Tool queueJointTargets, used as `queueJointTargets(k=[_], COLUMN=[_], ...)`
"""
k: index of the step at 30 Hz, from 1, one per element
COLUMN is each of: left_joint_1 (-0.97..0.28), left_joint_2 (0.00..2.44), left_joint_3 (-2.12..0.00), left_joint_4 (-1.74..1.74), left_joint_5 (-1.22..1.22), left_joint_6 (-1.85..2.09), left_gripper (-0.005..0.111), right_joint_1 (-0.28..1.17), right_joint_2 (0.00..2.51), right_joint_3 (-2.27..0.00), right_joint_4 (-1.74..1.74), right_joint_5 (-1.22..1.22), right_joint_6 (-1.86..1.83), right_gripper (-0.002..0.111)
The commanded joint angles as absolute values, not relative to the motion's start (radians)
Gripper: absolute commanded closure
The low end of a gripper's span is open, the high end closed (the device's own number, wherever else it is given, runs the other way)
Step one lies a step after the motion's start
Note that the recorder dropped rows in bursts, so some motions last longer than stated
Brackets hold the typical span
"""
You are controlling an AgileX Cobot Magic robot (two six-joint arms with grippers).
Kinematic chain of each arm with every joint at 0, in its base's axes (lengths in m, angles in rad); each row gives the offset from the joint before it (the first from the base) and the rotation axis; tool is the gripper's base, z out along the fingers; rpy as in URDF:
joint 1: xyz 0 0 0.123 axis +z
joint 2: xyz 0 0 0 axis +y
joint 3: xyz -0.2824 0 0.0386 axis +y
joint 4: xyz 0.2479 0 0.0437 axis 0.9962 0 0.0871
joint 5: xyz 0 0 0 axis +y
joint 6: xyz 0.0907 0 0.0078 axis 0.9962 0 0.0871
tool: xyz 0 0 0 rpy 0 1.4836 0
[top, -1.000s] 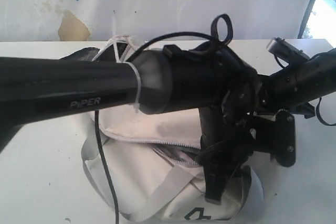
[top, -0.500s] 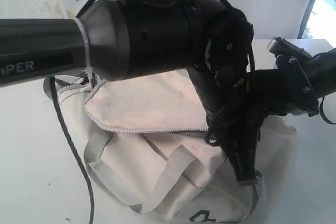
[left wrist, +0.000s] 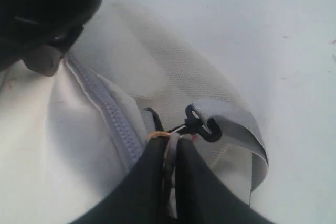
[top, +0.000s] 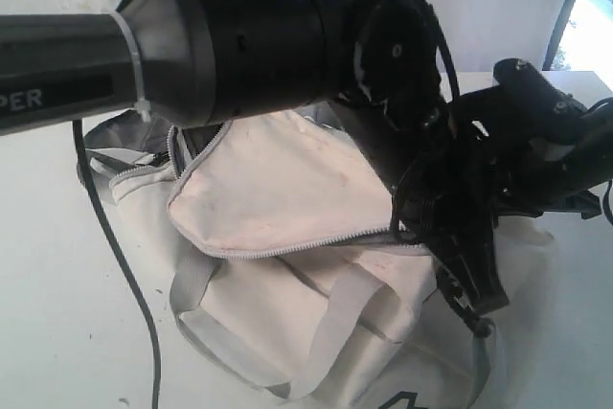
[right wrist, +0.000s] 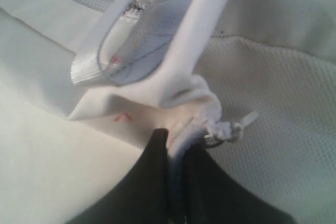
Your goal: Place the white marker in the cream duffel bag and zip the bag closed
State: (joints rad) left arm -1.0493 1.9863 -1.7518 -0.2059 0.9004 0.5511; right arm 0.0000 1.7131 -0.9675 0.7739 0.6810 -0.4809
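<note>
The left gripper and right gripper are both clamping the cream duffel bag by its zipper. Zipping seems underway and is needing a steady pull.

Duffel bag on table, centre. L arm crosses from left, above bag's rear. L gripper & R gripper both at bag's right end, on zip line. Strap on bag's front.

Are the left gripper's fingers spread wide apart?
No, the left gripper is pinched shut on a small tab by the zipper of the cream duffel bag.
</note>
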Motion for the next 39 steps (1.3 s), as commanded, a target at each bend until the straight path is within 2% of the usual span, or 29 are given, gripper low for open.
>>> queueJointTargets(k=[1,11,13,18,21,30,33,37,39], left_joint_1=[-1.05,-1.05,-1.05,-1.054,-1.06,-1.072,-1.072,-1.072,-1.072], left_joint_2=[2.04,2.171,2.176,2.176,2.176,2.176,2.176,2.183,2.187], left_joint_3=[-1.753,-1.753,-1.753,-1.753,-1.753,-1.753,-1.753,-1.753,-1.753], left_joint_4=[-0.245,-0.024,-0.023,-0.03,-0.032,-0.099,-0.099,-0.104,-0.117], left_joint_5=[0.904,0.933,0.94,0.944,0.928,0.861,0.861,0.865,0.878], left_joint_6=[0.597,0.742,0.758,0.765,0.767,0.79,0.79,0.79,0.786], left_gripper=[0.107,0.106,0.1,0.076,0.071,0.074,0.085,0.107,0.107], right_joint_1=[-0.011,-0.011,-0.011,-0.011,-0.011,-0.011,-0.011,-0.011,-0.011], right_joint_2=[1.718,1.718,1.718,1.718,1.718,1.718,1.718,1.718,1.718], right_joint_3=[-0.966,-0.966,-0.966,-0.966,-0.966,-0.966,-0.966,-0.966,-0.966], right_joint_4=[0.742,0.742,0.742,0.742,0.742,0.742,0.742,0.742,0.742], right_joint_5=[0.637,0.674,0.676,0.676,0.676,0.678,0.68,0.684,0.686], right_joint_6=[-0.489,-0.489,-0.489,-0.489,-0.489,-0.489,-0.489,-0.489,-0.489], right_gripper=[0.108,0.108,0.108,0.108,0.108,0.108,0.108,0.108,0.108])
